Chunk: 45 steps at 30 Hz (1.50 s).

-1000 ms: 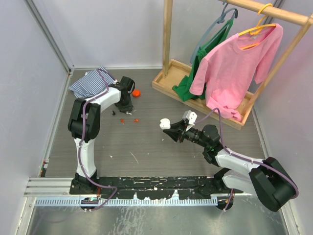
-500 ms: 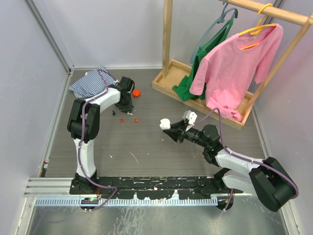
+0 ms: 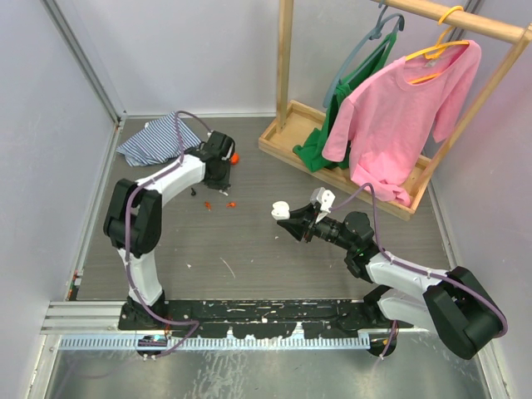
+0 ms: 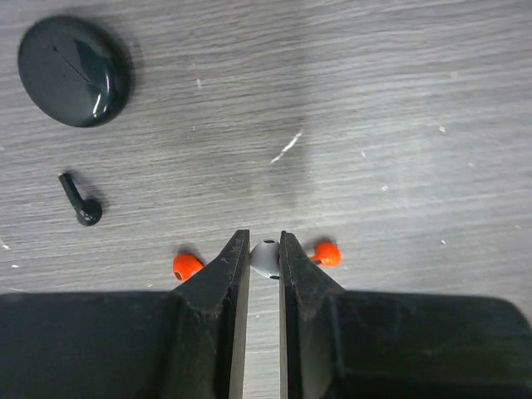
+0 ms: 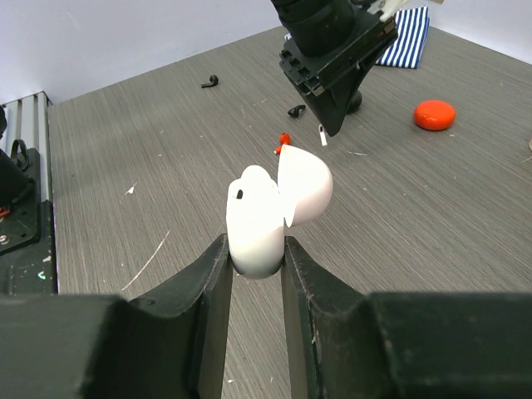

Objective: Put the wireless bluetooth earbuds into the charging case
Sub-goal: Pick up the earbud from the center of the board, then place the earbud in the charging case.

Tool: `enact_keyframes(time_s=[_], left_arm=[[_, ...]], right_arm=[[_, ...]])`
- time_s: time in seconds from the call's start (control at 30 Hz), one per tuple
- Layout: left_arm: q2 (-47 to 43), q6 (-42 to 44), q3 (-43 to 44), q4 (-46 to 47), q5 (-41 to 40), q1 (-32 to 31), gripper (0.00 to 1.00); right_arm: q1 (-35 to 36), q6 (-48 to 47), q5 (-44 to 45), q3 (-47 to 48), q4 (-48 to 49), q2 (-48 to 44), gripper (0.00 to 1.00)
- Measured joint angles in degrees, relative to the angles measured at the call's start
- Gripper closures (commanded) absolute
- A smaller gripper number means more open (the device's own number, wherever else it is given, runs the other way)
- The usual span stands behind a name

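The left claw is closed on a white earbud near the far left corner of the tabletop. An orange earbud lies just beside it on one side, a second orange earbud on the other, and a black earbud lies farther off. The stem of the gripped earbud is hidden inside the grip, so its long axis cannot be told, nor whether it is clear of the surface. The right claw is clamped on the white charging case, held upright above the middle of the tabletop with its lid hinged open. The case lies well apart from the gripped earbud, to the right and toward the near edge, and appears to open toward the left claw. The coming move therefore likely requires the left claw to carry the earbud rightward to the case.
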Motion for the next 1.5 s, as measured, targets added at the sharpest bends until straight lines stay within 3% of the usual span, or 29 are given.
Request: enact_keyframes(time_s=[1.03,1.5], left_arm=[[-33.2,23.1,-14.2,11.0,-11.8,-27.2,1.0],[-37.3,31.2,-16.0,16.2,-13.6,-39.3,1.0]], right_arm=[[0.0,0.1,0.0,0.0,0.4,0.4,0.99],[0.0,0.5,-0.1,0.0,1.4,0.8,0.99]])
